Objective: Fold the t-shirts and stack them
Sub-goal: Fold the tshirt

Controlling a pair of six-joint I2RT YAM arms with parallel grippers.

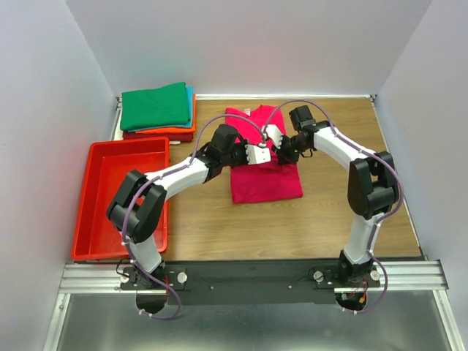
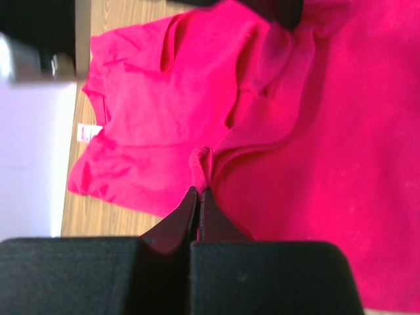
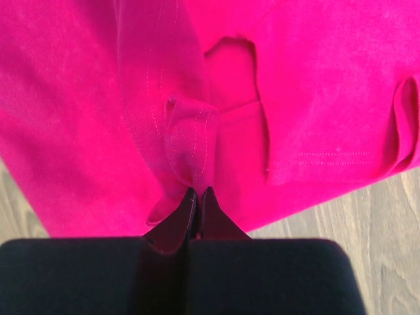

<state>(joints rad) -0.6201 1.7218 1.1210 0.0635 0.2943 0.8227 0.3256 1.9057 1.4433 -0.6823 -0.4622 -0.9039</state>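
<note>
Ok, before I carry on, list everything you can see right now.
pink t-shirt: one, magenta-pink, table centre, partly bunched
folded t-shirts: four, green over teal-blue, orange, dark red, stacked far left corner
tray: one, red, left side
table: one, wood-brown, under the shirts
arms: two, white and black, reaching over the pink t-shirt
left tool: one, black, shut on a fold of the pink t-shirt
right tool: one, black, shut on a fold of the pink t-shirt

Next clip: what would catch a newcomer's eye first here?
The magenta t-shirt at the centre of the table, with the left gripper and right gripper both pinched shut on folds of it. At far left sits a stack of folded shirts, green on top, behind a red tray.
</note>
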